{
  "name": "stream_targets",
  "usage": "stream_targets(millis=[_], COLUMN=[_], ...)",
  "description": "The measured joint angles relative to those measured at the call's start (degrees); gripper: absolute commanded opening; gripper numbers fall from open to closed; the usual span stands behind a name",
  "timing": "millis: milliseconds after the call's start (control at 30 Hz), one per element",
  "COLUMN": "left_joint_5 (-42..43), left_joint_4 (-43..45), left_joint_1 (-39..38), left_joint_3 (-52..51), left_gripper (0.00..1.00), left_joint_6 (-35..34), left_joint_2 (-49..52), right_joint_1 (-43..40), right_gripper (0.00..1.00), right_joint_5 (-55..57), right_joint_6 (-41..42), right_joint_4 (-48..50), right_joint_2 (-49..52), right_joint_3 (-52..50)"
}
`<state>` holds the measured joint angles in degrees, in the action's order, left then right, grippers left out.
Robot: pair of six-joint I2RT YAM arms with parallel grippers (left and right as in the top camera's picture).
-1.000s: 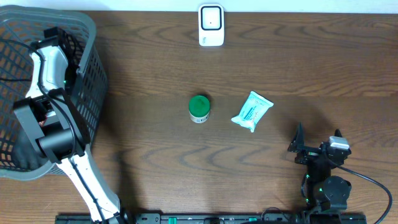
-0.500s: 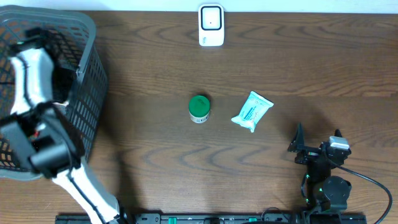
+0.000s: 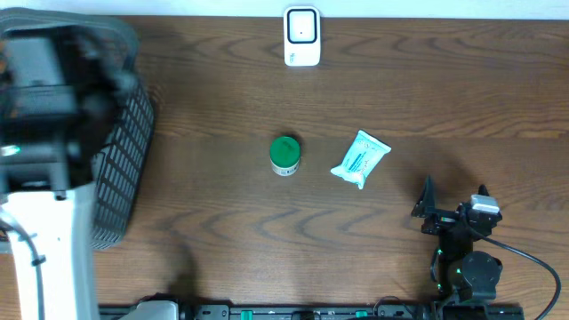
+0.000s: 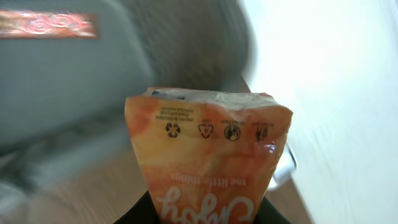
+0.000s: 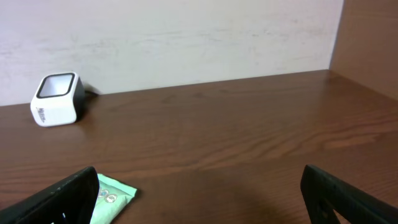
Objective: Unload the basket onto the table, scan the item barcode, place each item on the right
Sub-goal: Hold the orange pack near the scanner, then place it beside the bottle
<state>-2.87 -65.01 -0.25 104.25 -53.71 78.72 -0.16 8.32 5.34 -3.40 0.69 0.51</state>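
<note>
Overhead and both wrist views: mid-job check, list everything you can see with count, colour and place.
table: one, dark brown wood, under everything
basket: one, grey mesh, left end of the table
scanner: one, white with a dark window, far edge, centre
jar: one, green lid, middle of the table
packet: one, white and teal, just right of the jar, apart from it
orange pouch: one, orange with white lettering, held in the left wrist view
left gripper: one, dark, shut on the orange pouch, above the basket
right gripper: one, black, open, near right corner, empty
</note>
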Motion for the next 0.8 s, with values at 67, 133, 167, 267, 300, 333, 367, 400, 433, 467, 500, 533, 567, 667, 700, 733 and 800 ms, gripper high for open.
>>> stream_targets(millis=[67,133,167,267,300,333,367,400,433,467,500,533,567,667,700,733,800], left_joint_5=[0.1,0.5,0.8,1.0,1.0,1.0,1.0,1.0,1.0,1.0,1.0,1.0,1.0,1.1,1.2,1.2,1.4], left_joint_4=[1.9,4.6,6.4,12.3,13.9,15.8,16.7,17.2,17.5,17.6,17.7,17.7,17.7,17.7,17.7,17.6,17.6], left_joint_1=[-7.9,-15.1,-18.6,-25.5,-27.2,-29.5,-31.0,-32.6,-33.7,-34.6,-35.0,-35.3,-35.6,-35.9,-36.0,-36.1,-36.3], left_joint_3=[0.0,0.0,0.0,0.0,0.0,0.0,0.0,0.0,0.0,0.0,0.0,0.0,0.0,-0.1,-0.1,-0.1,-0.1], left_gripper=[0.28,0.29,0.3,0.31,0.31,0.32,0.31,0.31,0.31,0.32,0.32,0.32,0.32,0.32,0.32,0.32,0.37], left_joint_6=[0.0,0.0,0.1,1.0,1.4,1.9,2.4,2.6,2.8,2.5,2.1,1.7,1.2,0.1,-0.4,-0.5,-0.6], left_joint_2=[2.0,5.7,8.2,15.4,17.6,20.7,23.3,26.3,29.2,31.8,34.1,35.8,38.3,43.2,45.2,46.2,47.3], right_joint_1=[0.0,0.0,0.0,0.0,0.0,0.0,0.0,0.0,0.0,0.0,0.0,0.0,0.0,0.0,0.0,0.0,0.0], right_gripper=[0.99,0.99,0.99,0.99,0.99,0.99,0.99,0.99,0.99,0.99,0.99,0.99,0.99,0.99,0.99,0.99,0.99], right_joint_5=[0.0,0.0,0.0,0.0,0.0,0.0,0.0,0.0,0.0,0.0,0.0,0.0,0.0,0.0,0.0,0.0,0.0], right_joint_6=[0.0,0.0,0.0,0.0,0.0,0.0,0.0,0.0,0.0,0.0,0.0,0.0,0.0,0.0,0.0,0.0,0.0], right_joint_4=[0.0,0.0,0.0,0.0,0.0,0.0,0.0,0.0,0.0,0.0,0.0,0.0,0.0,0.0,0.0,0.0,0.0], right_joint_2=[0.0,0.0,0.0,0.0,0.0,0.0,0.0,0.0,0.0,0.0,0.0,0.0,0.0,0.0,0.0,0.0,0.0], right_joint_3=[0.0,0.0,0.0,0.0,0.0,0.0,0.0,0.0,0.0,0.0,0.0,0.0,0.0,0.0,0.0,0.0,0.0])
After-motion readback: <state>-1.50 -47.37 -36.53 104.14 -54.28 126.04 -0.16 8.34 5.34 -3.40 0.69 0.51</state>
